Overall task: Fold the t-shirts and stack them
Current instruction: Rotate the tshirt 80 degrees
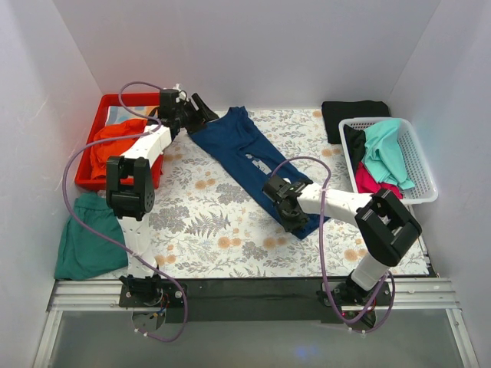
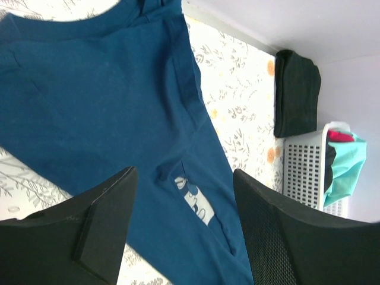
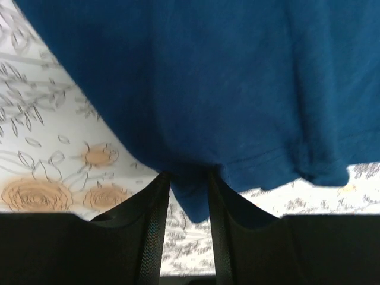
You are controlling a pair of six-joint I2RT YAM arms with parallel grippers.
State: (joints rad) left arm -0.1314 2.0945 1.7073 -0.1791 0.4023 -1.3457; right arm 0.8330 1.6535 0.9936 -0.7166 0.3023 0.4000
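Observation:
The navy blue t-shirt [image 1: 247,157] lies stretched diagonally on the floral cloth, folded lengthwise, its white chest mark [image 2: 195,200] peeking from a fold. My left gripper [image 1: 201,110] is open and hovers at the shirt's far collar end; in the left wrist view [image 2: 184,231] its fingers straddle the shirt without touching. My right gripper [image 1: 285,208] is shut on the shirt's near hem; the right wrist view [image 3: 189,196] shows a flap of navy cloth [image 3: 196,95] pinched between the fingers. Turquoise [image 1: 386,153], red-pink [image 1: 370,180] and black shirts fill the white basket [image 1: 420,165].
A folded black shirt [image 1: 351,115] lies at the back right. A red bin [image 1: 115,103] with orange cloth [image 1: 111,146] stands at the back left. A dark green shirt [image 1: 86,238] lies at the near left. White walls close in the table.

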